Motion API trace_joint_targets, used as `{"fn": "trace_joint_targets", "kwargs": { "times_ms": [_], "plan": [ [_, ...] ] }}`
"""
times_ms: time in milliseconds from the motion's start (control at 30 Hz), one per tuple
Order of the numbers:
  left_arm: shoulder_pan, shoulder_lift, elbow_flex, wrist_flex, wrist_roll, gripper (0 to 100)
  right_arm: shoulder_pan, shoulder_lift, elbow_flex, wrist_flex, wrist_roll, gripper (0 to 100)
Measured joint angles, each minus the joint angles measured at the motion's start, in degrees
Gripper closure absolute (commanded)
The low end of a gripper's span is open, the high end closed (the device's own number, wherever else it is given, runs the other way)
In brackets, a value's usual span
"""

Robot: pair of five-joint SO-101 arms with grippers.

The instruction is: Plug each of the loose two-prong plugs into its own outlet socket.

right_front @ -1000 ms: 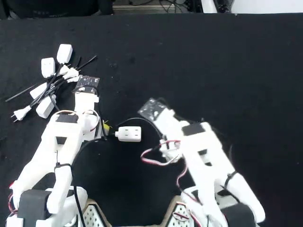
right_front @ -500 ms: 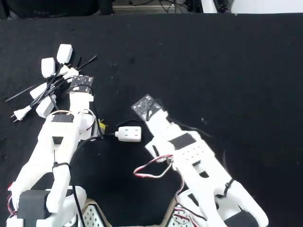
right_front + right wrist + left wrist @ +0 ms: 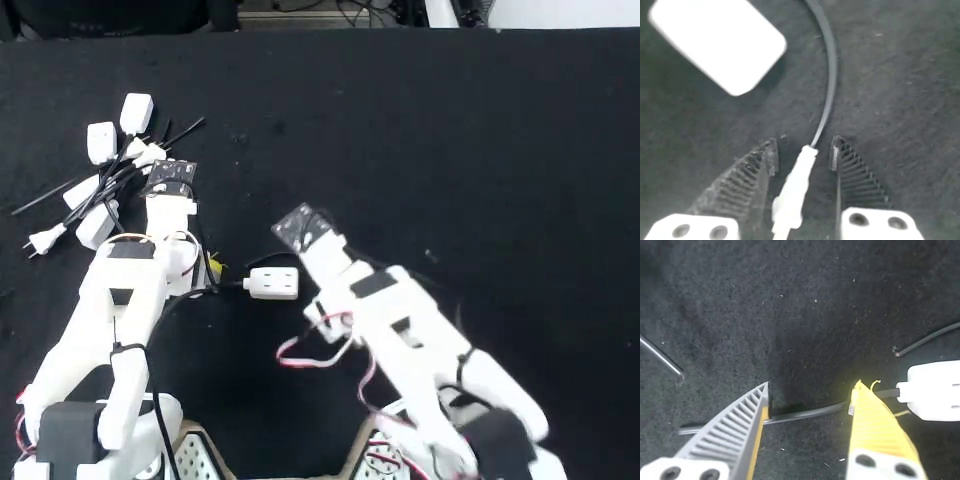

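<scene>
**Left gripper** (image 3: 810, 387): released, jaws wide apart, one grey finger (image 3: 735, 432) and one yellow finger (image 3: 875, 422). It points down at the table (image 3: 450, 150), which is covered in black cloth. A black lead (image 3: 805, 412) lies on the cloth and runs across the gap between the fingers, not pinched.

**Outlet socket block** (image 3: 935, 395): white, flat on the cloth, just beside the yellow finger, at the end of that lead. From above it sits toward the near edge of the table, left of the middle, between the two arms.

**Right gripper** (image 3: 804, 145): released, both toothed fingers spread to either side of a white plug (image 3: 792, 187). A sliver of cloth shows on each side of the plug.

**Plug's cord** (image 3: 830, 75): thin and black, curving away from the plug's tip past the outlet socket block.

**Bundle of loose plugs** (image 3: 105, 170): white plugs with black cords, heaped near the left edge of the table, beyond the left arm. One two-prong plug (image 3: 45, 240) sticks out toward that edge.
</scene>
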Motion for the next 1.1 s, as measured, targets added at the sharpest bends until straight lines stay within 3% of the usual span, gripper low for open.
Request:
{"fn": "trace_joint_targets", "kwargs": {
  "times_ms": [67,333,433,533,667,767,867,967,1100],
  "plan": [
    [0.00,0.00,0.00,0.00,0.00,74,1.58,3.34,-2.11,0.00,0.26,99.4],
    [0.00,0.00,0.00,0.00,0.00,74,10.46,7.56,-5.27,-0.18,3.87,98.8],
    [0.00,0.00,0.00,0.00,0.00,74,18.29,4.66,-6.15,-0.09,2.55,98.7],
    [0.00,0.00,0.00,0.00,0.00,74,27.69,1.49,-7.91,-0.09,-3.87,98.5],
    [0.00,0.00,0.00,0.00,0.00,74,34.37,0.79,-8.62,-0.09,-11.78,86.7],
    [0.00,0.00,0.00,0.00,0.00,74,34.46,0.79,-8.62,0.97,-14.24,77.3],
    [0.00,0.00,0.00,0.00,0.00,74,32.00,0.18,-8.62,5.36,-14.51,76.2],
    [0.00,0.00,0.00,0.00,0.00,74,31.03,-0.53,-11.96,9.23,-10.46,76.2],
    [0.00,0.00,0.00,0.00,0.00,74,34.46,-1.58,-19.34,10.11,4.75,76.0]
  ]
}}
